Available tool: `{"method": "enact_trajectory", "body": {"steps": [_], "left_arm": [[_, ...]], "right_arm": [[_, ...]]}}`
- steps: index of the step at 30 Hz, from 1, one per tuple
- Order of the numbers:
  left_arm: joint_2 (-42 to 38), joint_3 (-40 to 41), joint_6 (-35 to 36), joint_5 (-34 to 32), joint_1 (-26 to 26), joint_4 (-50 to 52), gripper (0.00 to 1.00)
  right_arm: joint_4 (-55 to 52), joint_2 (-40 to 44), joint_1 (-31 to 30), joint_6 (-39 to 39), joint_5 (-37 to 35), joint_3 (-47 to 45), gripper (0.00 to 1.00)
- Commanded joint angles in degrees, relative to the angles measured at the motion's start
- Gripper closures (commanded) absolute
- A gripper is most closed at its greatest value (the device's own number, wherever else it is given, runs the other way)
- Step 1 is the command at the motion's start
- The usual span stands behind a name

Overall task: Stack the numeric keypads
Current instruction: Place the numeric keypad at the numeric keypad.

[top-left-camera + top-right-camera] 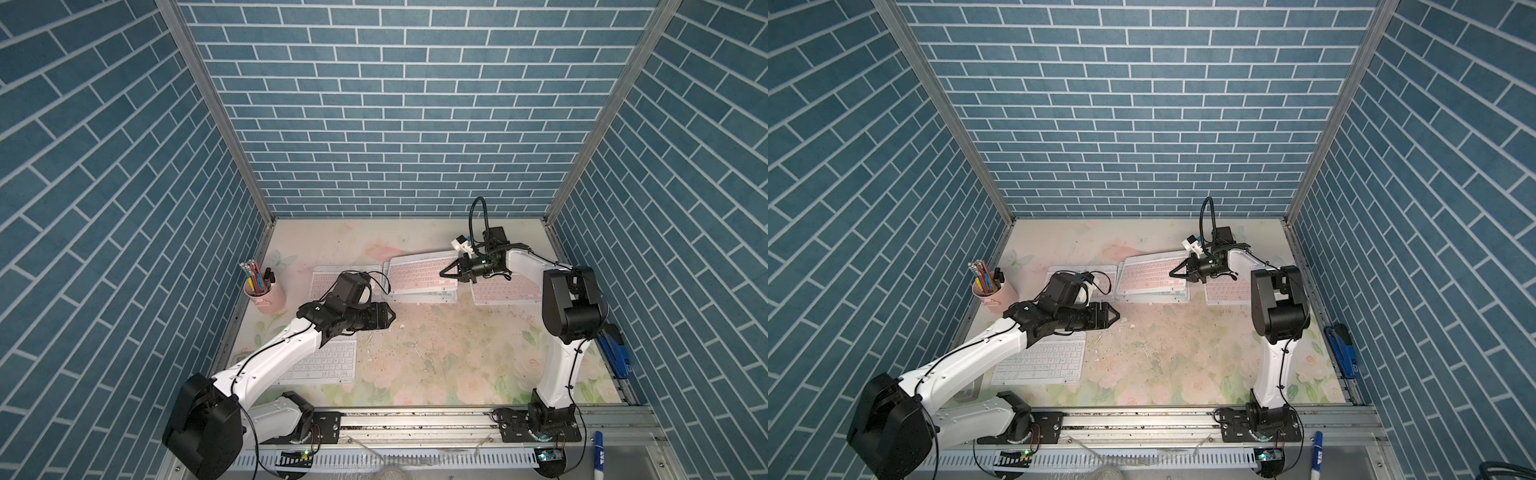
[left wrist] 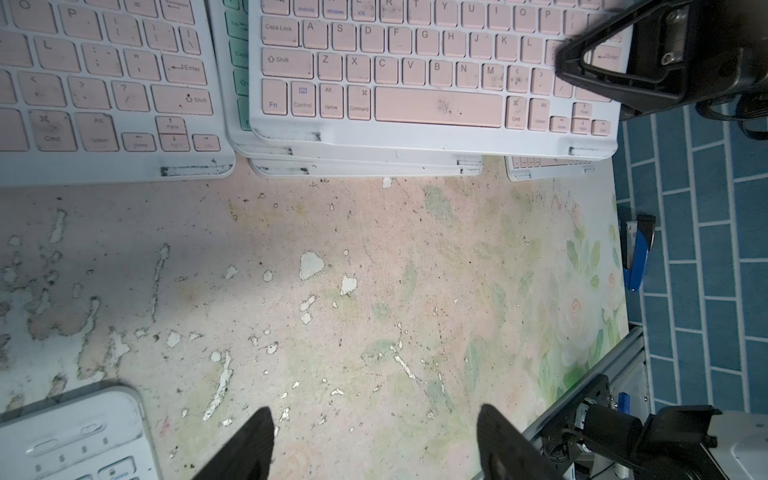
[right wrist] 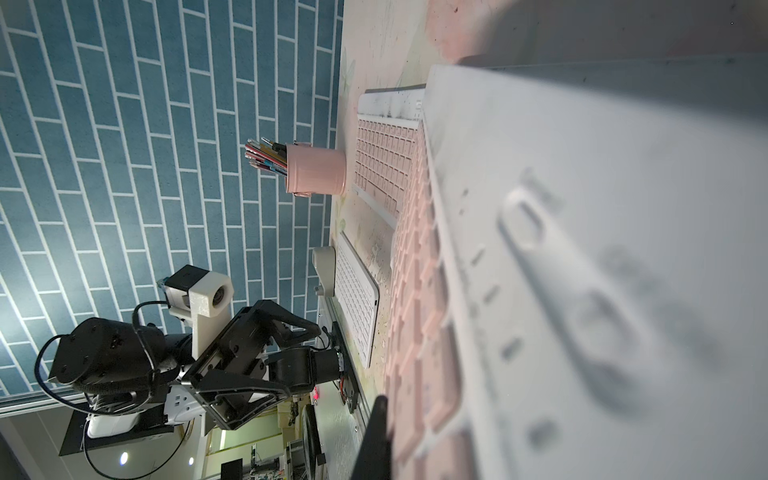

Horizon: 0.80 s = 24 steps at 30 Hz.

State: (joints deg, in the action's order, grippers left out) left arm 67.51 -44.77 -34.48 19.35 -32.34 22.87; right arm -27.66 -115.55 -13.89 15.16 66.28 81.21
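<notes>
On the worn floral table mat (image 1: 457,353), the stack of keypads lies at about 12 o'clock from the table's centre. The thin flat white-framed pink-keyed top keypad (image 1: 419,274) is held askew above the ones beneath it, its right end raised. The right gripper (image 1: 444,272) reaches in from 2 o'clock, and its black jaws are pinched tight on that keypad's right-hand short edge, by the Enter key. In the left wrist view, a white-framed mint green keypad (image 2: 237,54) shows just under the top one, sticking out past its Caps Lock end. Below it is the rim of a bottom white frame (image 2: 365,168) whose key colour cannot be told. A second flat pink keypad (image 1: 328,278) lies at 10 o'clock just beside the stack, partly hidden by the left wrist camera. A third pink keypad (image 1: 507,291) lies at 2 o'clock beneath the right arm. The white-keyed keypad (image 1: 328,361) lies apart at 8 o'clock under the left forearm. The left gripper (image 1: 390,319) hovers over bare mat near the centre, pointing toward 3 o'clock. Its fingers are spread with nothing between them. A pink metal pencil cup (image 1: 270,297) stands at 9 o'clock and a blue stapler (image 1: 615,353) lies on the rail at 4 o'clock.
</notes>
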Motion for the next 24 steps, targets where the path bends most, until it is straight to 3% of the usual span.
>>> {"method": "enact_trajectory", "body": {"steps": [1, 7, 12, 18, 24], "left_arm": [[-0.02, 0.23, 0.57, -0.02, 0.56, 0.33, 0.22], [0.48, 0.56, 0.52, 0.16, 0.7, -0.2, 0.22], [1.23, 0.31, 0.51, 0.7, 0.74, -0.54, 0.22], [1.53, 0.32, 0.47, 0.87, 0.77, -0.9, 0.22], [1.4, 0.56, 0.52, 1.03, 0.78, -0.9, 0.22]], "right_arm": [[-3.29, -1.3, -0.35, -5.8, 2.86, 3.04, 1.0], [-7.19, -3.55, -0.35, -8.29, 0.61, 4.91, 1.0], [-7.87, -4.44, -0.35, -8.85, -1.23, 5.09, 0.91], [-9.06, -5.46, -0.29, -8.92, -4.53, 6.09, 0.66], [-10.07, -5.82, 0.0, -8.48, -8.77, 7.03, 0.63]]}}
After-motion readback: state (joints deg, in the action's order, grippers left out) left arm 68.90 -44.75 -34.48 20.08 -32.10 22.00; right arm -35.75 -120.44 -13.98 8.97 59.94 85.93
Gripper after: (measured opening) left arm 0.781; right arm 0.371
